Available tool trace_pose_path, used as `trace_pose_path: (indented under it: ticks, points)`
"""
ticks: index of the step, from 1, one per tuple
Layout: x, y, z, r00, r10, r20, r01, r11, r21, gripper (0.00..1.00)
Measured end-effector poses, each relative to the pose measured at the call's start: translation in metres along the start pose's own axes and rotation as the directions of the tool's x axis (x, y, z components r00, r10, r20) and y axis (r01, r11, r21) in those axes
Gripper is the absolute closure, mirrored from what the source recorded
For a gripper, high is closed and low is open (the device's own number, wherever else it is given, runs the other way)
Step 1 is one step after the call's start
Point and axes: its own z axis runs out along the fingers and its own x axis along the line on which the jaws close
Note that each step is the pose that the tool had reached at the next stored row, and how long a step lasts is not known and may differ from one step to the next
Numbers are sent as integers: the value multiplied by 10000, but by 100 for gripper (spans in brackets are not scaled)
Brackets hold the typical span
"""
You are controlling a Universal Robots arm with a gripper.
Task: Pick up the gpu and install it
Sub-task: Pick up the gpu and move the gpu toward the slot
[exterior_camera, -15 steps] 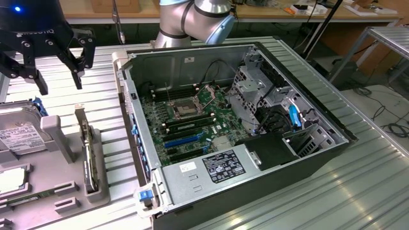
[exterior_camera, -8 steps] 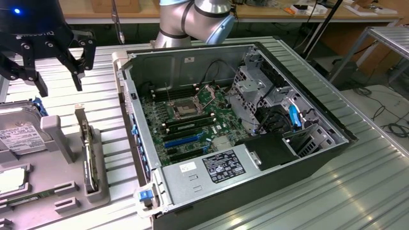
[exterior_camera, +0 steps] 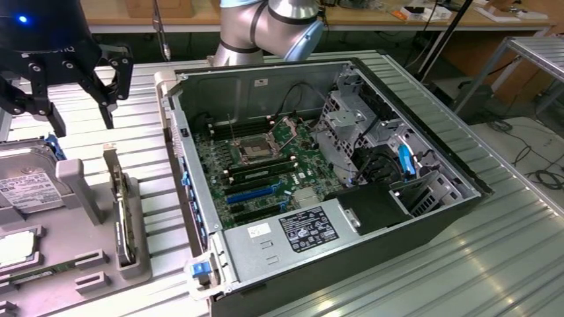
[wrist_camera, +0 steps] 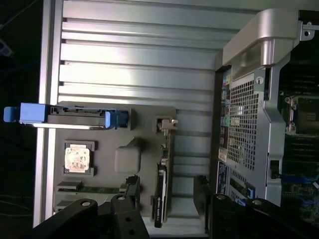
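The gpu (exterior_camera: pixel 119 198) stands on its thin edge in a slot of the grey holder (exterior_camera: pixel 84 241) at the exterior view's left, its silver bracket end toward the far side. In the wrist view the gpu (wrist_camera: pixel 163 184) appears edge-on as a dark strip with a metal bracket at one end. My gripper (exterior_camera: pixel 82 122) hangs open above the table, higher than the holder and beyond the card's bracket end. In the wrist view my gripper (wrist_camera: pixel 167 191) has one black finger (wrist_camera: pixel 132 191) on each side of the card's line, well apart from it, holding nothing.
The open computer case (exterior_camera: pixel 172 139) lies on its side to the exterior view's right of the holder, motherboard (exterior_camera: pixel 264 158) and blue slots (exterior_camera: pixel 251 193) exposed. The holder also carries a hard drive (exterior_camera: pixel 26 188) with blue rails (wrist_camera: pixel 117 118), a processor chip (wrist_camera: pixel 78 158) and a memory stick (wrist_camera: pixel 94 189).
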Motion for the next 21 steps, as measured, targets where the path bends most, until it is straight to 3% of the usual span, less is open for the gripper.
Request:
trace_pose_path:
  ticks: [21]
  points:
    - [11, -184, 1, 10000, 0, 1, 0, 10000, 0, 44]
